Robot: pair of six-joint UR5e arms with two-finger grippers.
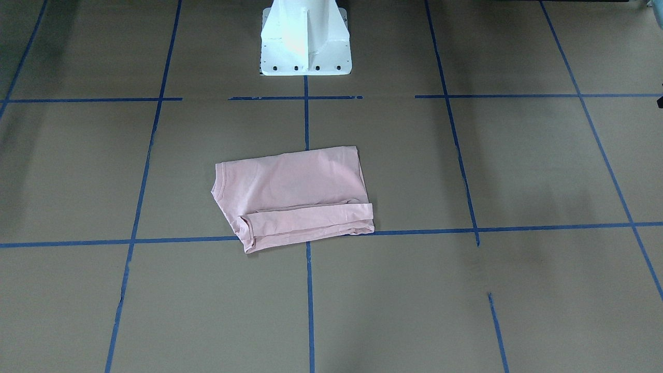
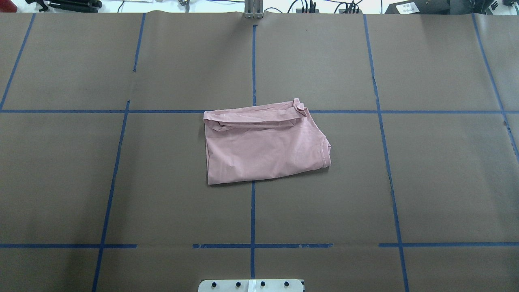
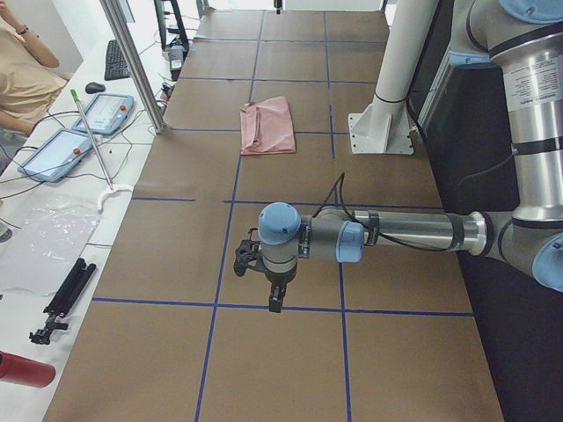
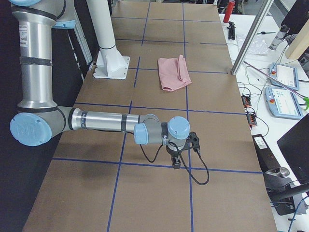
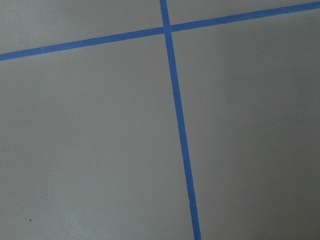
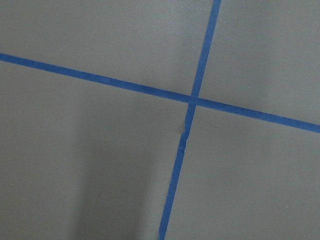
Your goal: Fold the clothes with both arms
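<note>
T-shirt [image 2: 263, 146]: long axis 9-to-3 overhead; at 3 o'clock from my left gripper [image 3: 275, 297], 9 o'clock from my right gripper [image 4: 176, 162], neither clearly nearer. Jaw gaps: cannot tell.

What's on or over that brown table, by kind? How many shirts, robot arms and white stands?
Pink shirt: 1
Robot arms: 2, the left arm and the right arm
White stand: 1
Total: 4
</note>
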